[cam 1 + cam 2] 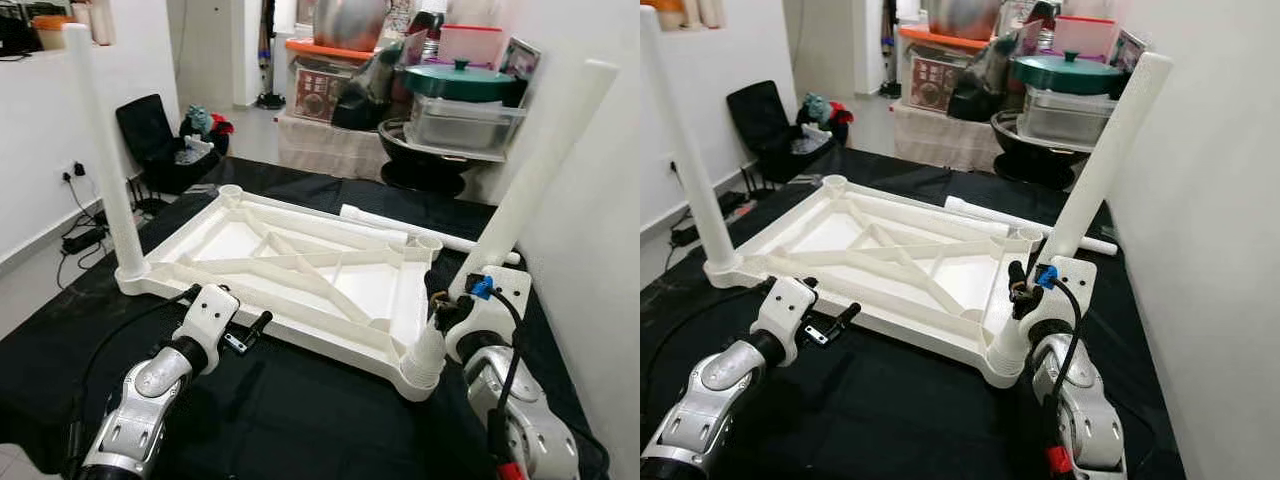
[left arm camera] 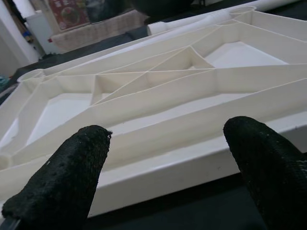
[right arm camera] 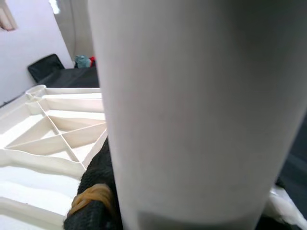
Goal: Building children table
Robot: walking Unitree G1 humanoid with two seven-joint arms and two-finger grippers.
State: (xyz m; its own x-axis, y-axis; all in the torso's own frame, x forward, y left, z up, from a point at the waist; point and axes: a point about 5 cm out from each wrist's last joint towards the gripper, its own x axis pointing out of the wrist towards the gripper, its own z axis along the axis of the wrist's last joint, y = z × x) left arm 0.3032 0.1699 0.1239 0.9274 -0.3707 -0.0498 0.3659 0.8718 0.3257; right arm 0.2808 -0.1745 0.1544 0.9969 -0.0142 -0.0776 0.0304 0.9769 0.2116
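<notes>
Our right gripper (image 1: 1025, 285) clenches the leaning table leg (image 1: 1102, 155); our left gripper (image 1: 250, 333) hangs released beside the upturned tabletop (image 1: 300, 270).

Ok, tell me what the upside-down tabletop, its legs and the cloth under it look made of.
Tabletop: looks like moulded white plastic, matte, judging by its thin ribs and round corner sockets.
Legs, the standing one and the one in the right gripper: smooth white tubes with a slight sheen, probably the same plastic.
Cloth: black fabric, dull and softly creased.
</notes>
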